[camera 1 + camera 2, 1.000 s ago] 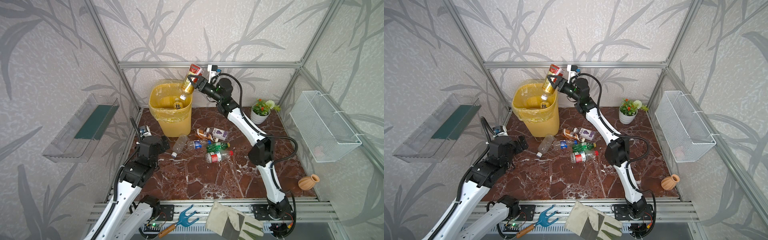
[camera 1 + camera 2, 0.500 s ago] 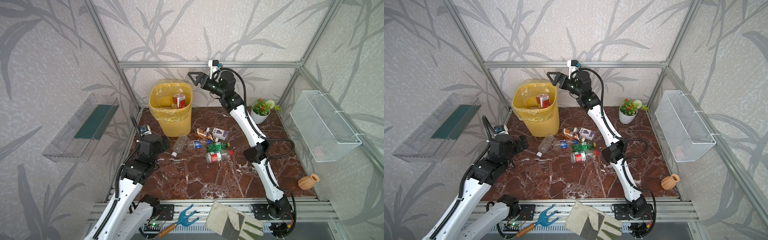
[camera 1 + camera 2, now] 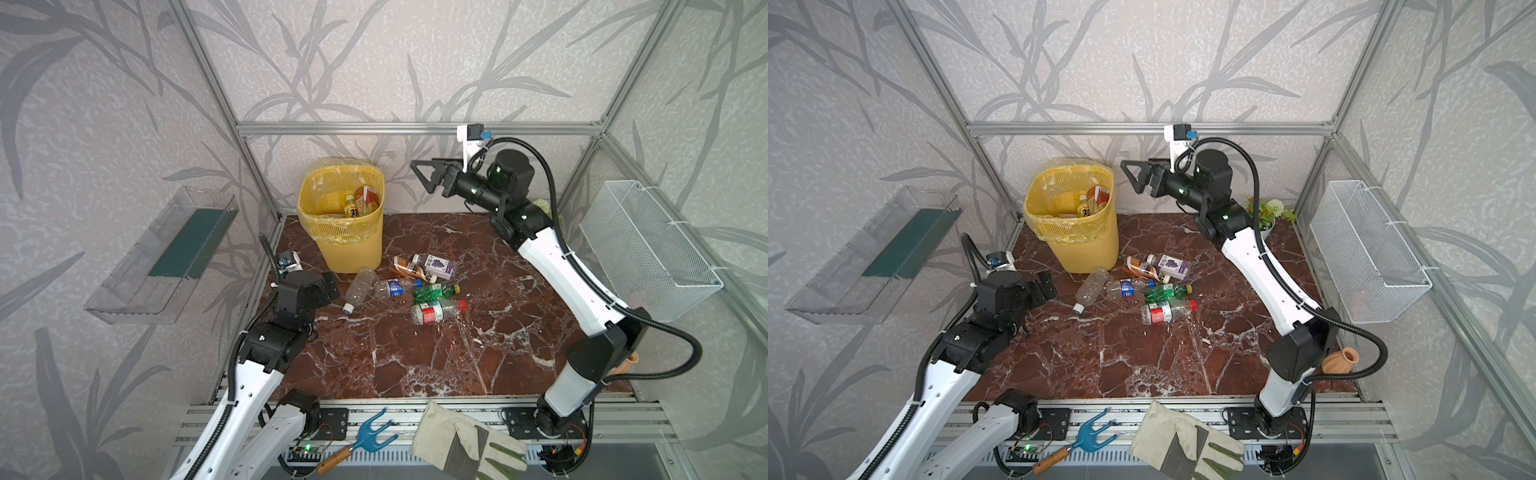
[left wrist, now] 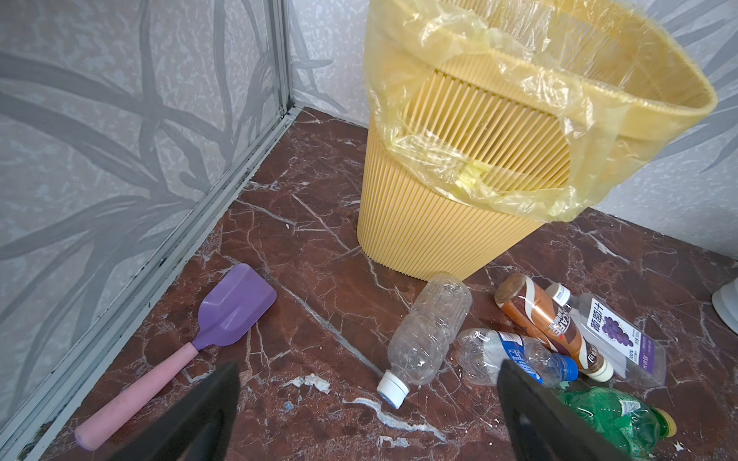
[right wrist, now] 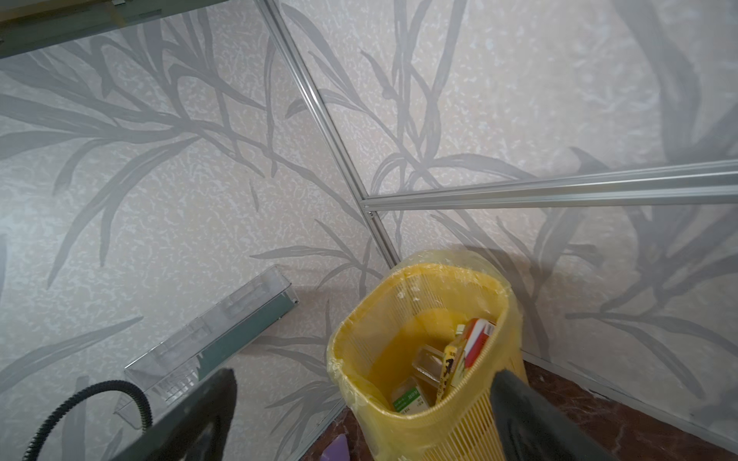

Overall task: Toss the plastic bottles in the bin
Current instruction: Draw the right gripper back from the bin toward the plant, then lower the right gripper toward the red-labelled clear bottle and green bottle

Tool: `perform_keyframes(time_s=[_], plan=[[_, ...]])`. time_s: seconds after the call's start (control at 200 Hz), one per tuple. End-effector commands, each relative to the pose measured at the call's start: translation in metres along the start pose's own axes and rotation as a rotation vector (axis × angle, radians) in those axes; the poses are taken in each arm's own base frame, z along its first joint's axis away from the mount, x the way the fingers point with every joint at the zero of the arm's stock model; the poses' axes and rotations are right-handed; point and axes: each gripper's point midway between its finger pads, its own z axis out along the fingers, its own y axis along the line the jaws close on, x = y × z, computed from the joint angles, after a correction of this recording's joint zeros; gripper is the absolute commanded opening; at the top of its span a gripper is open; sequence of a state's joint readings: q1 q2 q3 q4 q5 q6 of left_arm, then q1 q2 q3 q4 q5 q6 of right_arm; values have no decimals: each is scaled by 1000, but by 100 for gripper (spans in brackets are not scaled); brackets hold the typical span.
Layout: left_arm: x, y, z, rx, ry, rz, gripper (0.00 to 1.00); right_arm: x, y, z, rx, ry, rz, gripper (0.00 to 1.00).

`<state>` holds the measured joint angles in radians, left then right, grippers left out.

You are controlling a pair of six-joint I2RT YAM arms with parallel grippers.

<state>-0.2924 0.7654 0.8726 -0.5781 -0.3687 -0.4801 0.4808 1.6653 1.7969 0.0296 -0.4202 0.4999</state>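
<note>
My right hand (image 3: 422, 178) hangs wide open and empty, high beside the yellow bin (image 3: 353, 245) in the back-left corner of the counter (image 3: 415, 357). My left hand (image 3: 328, 286), equally spread and empty, hovers low by the left edge. Six plastic bottles (image 3: 434, 311) lie on the counter in front of the bin, others inside it.

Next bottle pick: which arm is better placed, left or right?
Left, probably. The left hand is open and low, with the clear bottle just ahead of it. The right hand, open and empty, is up high beside the bin, much farther from that bottle.
</note>
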Motion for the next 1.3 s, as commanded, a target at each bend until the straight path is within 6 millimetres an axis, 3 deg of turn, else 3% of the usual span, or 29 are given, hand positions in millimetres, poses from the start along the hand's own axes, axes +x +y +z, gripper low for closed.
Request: perform_keyframes(time_s=[0.0, 0.165, 0.275, 0.525, 0.68, 0.965, 1.095, 1.294], plan=[[8, 0, 4, -1, 29, -20, 99, -9, -8, -36, 40, -86, -77, 99], [10, -8, 5, 36, 49, -23, 99, 16, -37, -88, 164, -76, -105, 99], [16, -11, 5, 58, 67, -27, 99, 47, -55, -116, 249, -18, -137, 99], [21, -20, 4, 101, 90, -21, 99, 116, -76, -155, 338, 104, -150, 99], [24, -26, 3, 116, 93, -3, 99, 165, -90, -168, 360, 269, -181, 99], [29, -30, 5, 119, 106, 0, 99, 240, -107, -189, 402, 708, -461, 99], [29, -31, 7, 117, 112, 7, 99, 262, -104, -186, 374, 820, -566, 99], [31, -31, 7, 115, 115, 12, 99, 279, -94, -179, 286, 879, -610, 99]])
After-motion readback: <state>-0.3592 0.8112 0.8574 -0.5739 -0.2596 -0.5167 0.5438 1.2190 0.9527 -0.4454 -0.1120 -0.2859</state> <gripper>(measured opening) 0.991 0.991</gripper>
